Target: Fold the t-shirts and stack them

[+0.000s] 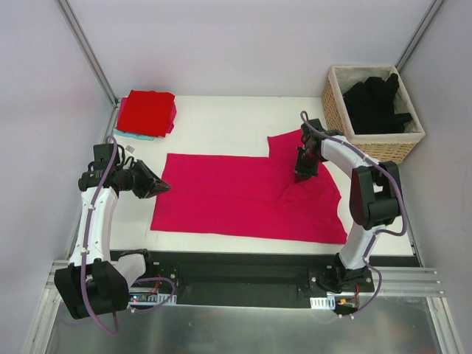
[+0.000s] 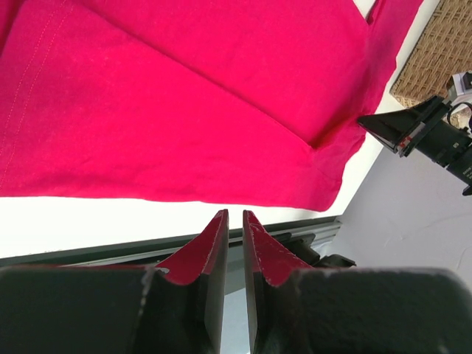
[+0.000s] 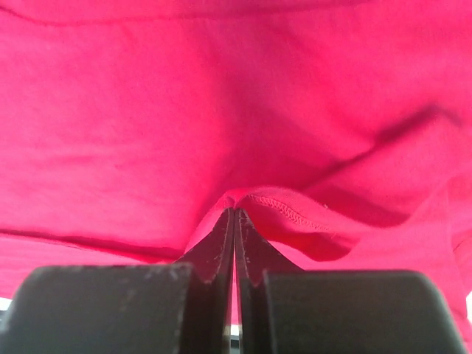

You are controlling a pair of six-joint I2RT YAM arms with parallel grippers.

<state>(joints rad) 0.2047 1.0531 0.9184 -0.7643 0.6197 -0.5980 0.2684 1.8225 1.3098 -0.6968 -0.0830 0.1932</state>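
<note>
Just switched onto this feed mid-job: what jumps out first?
The large magenta-pink cloth t-shirt spread across the middle of the table dominates, with the right gripper shut on a fold of it near its right side. A folded bright red t-shirt sits at the far left corner, and a woven wicker basket holding black t-shirts stands at the far right.
</note>
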